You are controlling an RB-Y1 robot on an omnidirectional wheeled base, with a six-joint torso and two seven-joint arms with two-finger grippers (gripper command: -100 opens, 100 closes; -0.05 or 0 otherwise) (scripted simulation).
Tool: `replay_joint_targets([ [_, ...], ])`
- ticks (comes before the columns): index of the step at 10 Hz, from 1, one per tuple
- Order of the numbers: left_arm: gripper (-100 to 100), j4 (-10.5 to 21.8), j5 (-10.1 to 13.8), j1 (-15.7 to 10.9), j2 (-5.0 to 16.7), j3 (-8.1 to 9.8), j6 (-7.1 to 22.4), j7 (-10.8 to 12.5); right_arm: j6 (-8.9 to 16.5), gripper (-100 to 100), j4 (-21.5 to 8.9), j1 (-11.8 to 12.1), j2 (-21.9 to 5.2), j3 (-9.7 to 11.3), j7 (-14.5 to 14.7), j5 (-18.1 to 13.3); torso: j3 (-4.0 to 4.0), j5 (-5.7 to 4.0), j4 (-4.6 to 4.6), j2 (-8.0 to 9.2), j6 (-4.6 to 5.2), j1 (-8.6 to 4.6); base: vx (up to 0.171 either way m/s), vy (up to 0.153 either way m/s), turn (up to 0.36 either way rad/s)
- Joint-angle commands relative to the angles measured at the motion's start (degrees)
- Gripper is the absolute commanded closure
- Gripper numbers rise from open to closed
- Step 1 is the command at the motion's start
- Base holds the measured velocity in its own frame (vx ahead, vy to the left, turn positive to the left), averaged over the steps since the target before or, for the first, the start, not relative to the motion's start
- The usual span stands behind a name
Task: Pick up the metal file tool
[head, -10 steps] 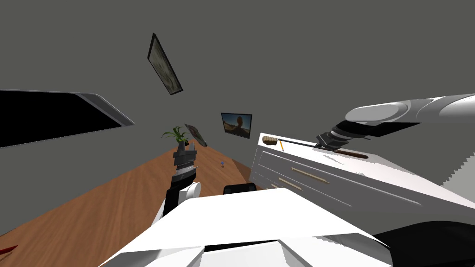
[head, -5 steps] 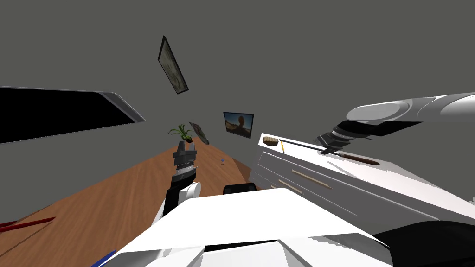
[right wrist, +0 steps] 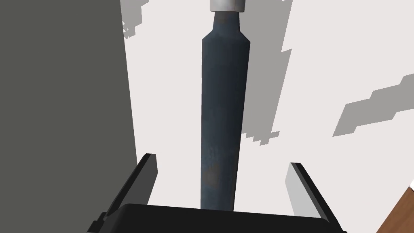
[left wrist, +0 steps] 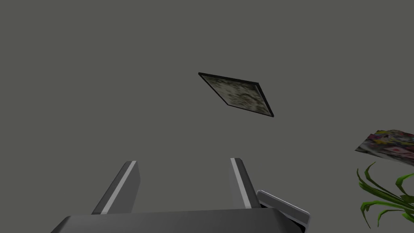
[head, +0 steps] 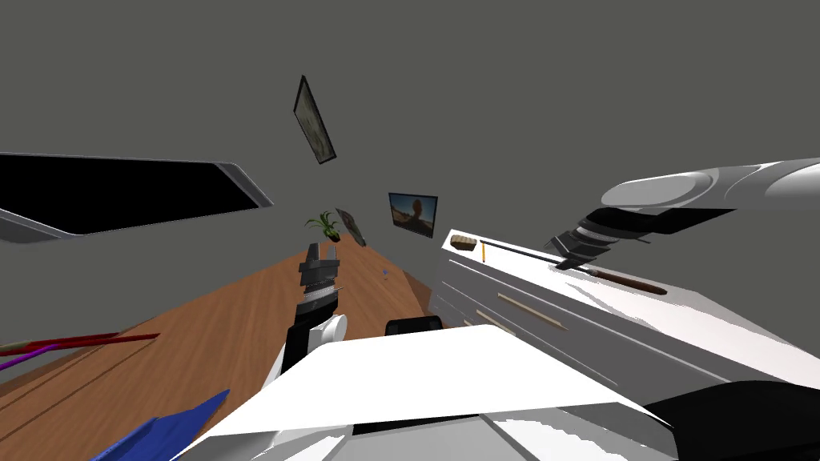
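The file (head: 524, 252) lies on the white dresser top (head: 705, 320), a thin dark blade with a brown handle (head: 633, 282). My right gripper (head: 572, 256) hangs over it where blade meets handle. In the right wrist view the dark blue-grey blade (right wrist: 224, 101) runs between the fingers of the right gripper (right wrist: 222, 160) to a light grey collar (right wrist: 227, 5). The gripper is open, with a gap on each side of the blade. My left gripper (head: 318, 254) is raised over the wooden floor; its fingers (left wrist: 129, 178) are open on nothing.
A yellow pencil (head: 484, 252) and a brown block (head: 463, 241) lie at the dresser's far end. Drawers with pale handles (head: 528, 310) face the floor. A potted plant (head: 324, 225) stands by the far wall. Red rods (head: 80, 344) and a blue object (head: 160, 432) lie at lower left.
My head view has swung, bringing the red rods and the blue object in at lower left. The right gripper stays at the file; the left arm has held still.
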State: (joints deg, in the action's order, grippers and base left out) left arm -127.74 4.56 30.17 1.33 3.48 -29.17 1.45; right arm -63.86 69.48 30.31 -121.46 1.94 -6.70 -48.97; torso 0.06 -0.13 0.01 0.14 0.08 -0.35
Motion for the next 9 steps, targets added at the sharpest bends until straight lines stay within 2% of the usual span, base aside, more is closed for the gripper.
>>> replay_joint_targets([
  [1, 0, 0.0, 0.0, 0.0, 0.0, 0.0, 0.0, 0.0, -1.8, -100, -0.5, 0.3, -0.2, 0.0, -0.8, 1.1, 0.0, 0.0, 0.0, 0.0, 0.0, 0.0, -0.055, -0.087, 0.233],
  [2, 0, 0.0, 0.0, 0.0, 0.0, 0.0, 0.0, 0.0, -2.5, -100, -0.7, 0.4, -0.3, 0.0, -1.1, 1.5, -0.01, -0.01, -0.01, 0.0, -0.02, -0.02, -0.069, -0.083, 0.17],
  [3, 0, 0.0, 0.0, 0.0, 0.0, 0.0, 0.0, 0.0, -1.8, -100, -0.6, 0.5, -0.2, -0.2, -0.8, 1.3, 0.02, -0.01, 0.01, 0.03, 0.02, -0.03, -0.032, -0.037, 0.029],
  [4, 0, 0.0, 0.0, 0.0, 0.0, 0.0, 0.0, 0.0, -2.0, 0, -0.6, 0.6, -0.2, -0.2, -0.8, 1.3, -0.01, 0.01, 0.0, -0.04, 0.05, 0.1, -0.005, -0.007, -0.005],
  [5, 0, 0.0, 0.0, 0.0, 0.0, 0.0, 0.0, 0.0, -2.1, -100, -2.8, 1.6, 0.3, 1.0, 0.9, 3.0, -0.07, 0.04, -0.02, -0.13, 0.04, 0.21, -0.014, 0.012, 0.154],
  [6, 0, 0.0, 0.0, 0.0, 0.0, -0.01, 0.0, 0.0, -2.2, -100, -4.4, 2.6, 0.9, 2.1, 2.7, 4.8, -0.09, 0.06, -0.04, -0.15, 0.0, 0.3, -0.028, 0.033, 0.224],
  [8, 0, 0.0, 0.0, 0.0, 0.0, 0.0, 0.0, 0.0, -2.2, -100, -4.9, 2.6, 0.9, 2.1, 2.7, 4.8, -0.06, 0.1, -0.02, -0.11, 0.03, 0.4, -0.019, 0.026, 0.036],
  [9, 0, 0.0, 0.0, 0.0, 0.0, 0.0, 0.0, 0.0, -2.3, -100, -7.0, 3.5, 1.5, 3.3, 4.5, 6.5, -0.08, 0.09, -0.02, -0.14, 0.05, 0.37, -0.011, 0.027, 0.133],
])
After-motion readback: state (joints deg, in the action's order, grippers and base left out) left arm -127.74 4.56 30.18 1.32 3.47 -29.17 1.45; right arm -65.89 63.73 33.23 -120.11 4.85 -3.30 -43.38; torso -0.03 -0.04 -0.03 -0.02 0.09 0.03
